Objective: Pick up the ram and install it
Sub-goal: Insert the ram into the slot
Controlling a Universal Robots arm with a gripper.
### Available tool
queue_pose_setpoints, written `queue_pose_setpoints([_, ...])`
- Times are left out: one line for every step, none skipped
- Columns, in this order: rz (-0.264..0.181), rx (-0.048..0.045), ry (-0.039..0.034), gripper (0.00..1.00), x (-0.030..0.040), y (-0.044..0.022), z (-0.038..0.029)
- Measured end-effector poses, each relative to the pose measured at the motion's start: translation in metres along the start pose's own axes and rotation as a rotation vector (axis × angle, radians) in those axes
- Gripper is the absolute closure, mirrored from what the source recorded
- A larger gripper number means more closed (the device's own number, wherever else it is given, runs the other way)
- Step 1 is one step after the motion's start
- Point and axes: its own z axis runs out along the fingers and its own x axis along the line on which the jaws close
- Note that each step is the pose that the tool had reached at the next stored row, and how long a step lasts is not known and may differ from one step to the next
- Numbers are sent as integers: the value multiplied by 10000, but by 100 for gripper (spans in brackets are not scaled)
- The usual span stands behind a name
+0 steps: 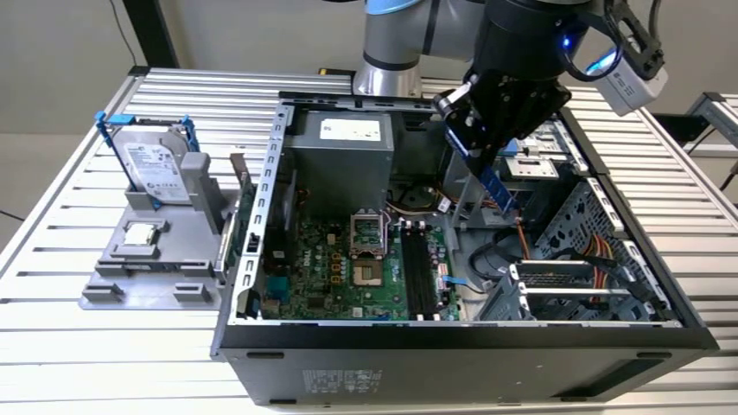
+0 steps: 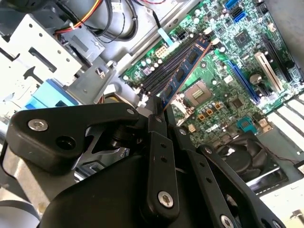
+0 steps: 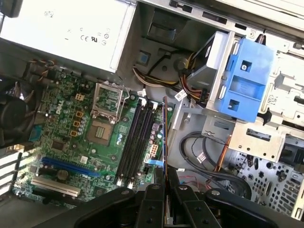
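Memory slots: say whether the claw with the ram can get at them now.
Probably yes: the claw hangs over the open case with the ram, and the black memory slots below look bare, no cable crossing them.

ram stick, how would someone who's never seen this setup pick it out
Find the open computer case on the table; the black end effector hangs over its middle. The ram is the thin strip clamped in it, pointing down toward the motherboard. Unlike the long black slots below, it is blue, carries dark chips and is up in the air.
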Motion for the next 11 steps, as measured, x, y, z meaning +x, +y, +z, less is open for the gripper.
queue_pose_setpoints([39, 1, 0, 100, 0, 0, 0])
queue_pose_setpoints([72, 2, -1, 100, 0, 0, 0])
queue_pose_setpoints([106, 4, -2, 100, 0, 0, 0])
queue_pose_setpoints([135, 5, -2, 100, 0, 0, 0])
queue_pose_setpoints([161, 6, -2, 100, 0, 0, 0])
queue_pose_setpoints([176, 6, -3, 100, 0, 0, 0])
queue_pose_setpoints([178, 7, -3, 100, 0, 0, 0])
queue_pose_setpoints([192, 7, -3, 100, 0, 0, 0])
queue_pose_setpoints([206, 7, -3, 100, 0, 0, 0])
queue_pose_setpoints([207, 8, -4, 100, 0, 0, 0])
queue_pose_setpoints([207, 8, -3, 100, 0, 0, 1])
